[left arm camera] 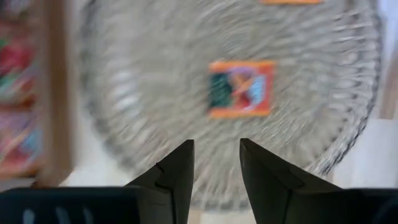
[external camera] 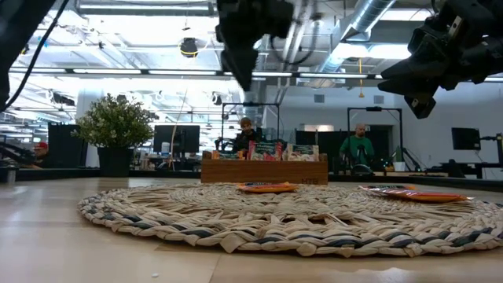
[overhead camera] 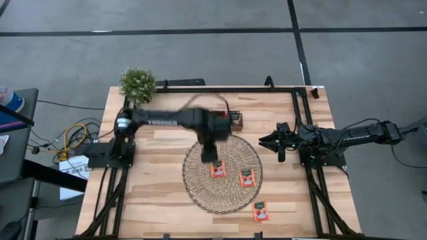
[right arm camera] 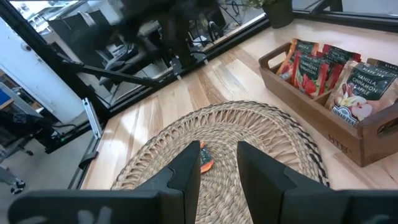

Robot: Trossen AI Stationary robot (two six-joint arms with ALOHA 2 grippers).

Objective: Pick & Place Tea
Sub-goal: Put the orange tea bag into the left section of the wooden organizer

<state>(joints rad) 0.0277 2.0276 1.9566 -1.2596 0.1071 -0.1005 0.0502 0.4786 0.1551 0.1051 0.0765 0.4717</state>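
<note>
Your left gripper (left arm camera: pixel 216 163) hangs above the woven mat (overhead camera: pixel 200 190), jaws spread a little and holding nothing, pointed down toward a red-orange tea sachet (left arm camera: pixel 240 88) lying flat on the weave. In the high view that sachet (overhead camera: pixel 217 170) sits just past the gripper's end, so the arm looks lined up for a pick, though it is blurred and I judge it to be in motion.

Two more sachets matter to you: a second (overhead camera: pixel 247 177) lies on the mat near its right edge, and a third (overhead camera: pixel 260 212) rests on the bare table (overhead camera: pixel 153 187) just off the mat's rim. The three are well apart, so none crowds the one under the jaws.

The wooden tray (right arm camera: pixel 323 112) stands at the mat's far edge, already holding upright tea packets in its compartments; it is the likely drop spot, and the left arm partly covers it from above.

Your right gripper (right arm camera: pixel 217 169) waits at the table's right side, raised, jaws parted and empty, clear of the mat. The potted plant (overhead camera: pixel 137 83) at the far left corner is out of the way
</note>
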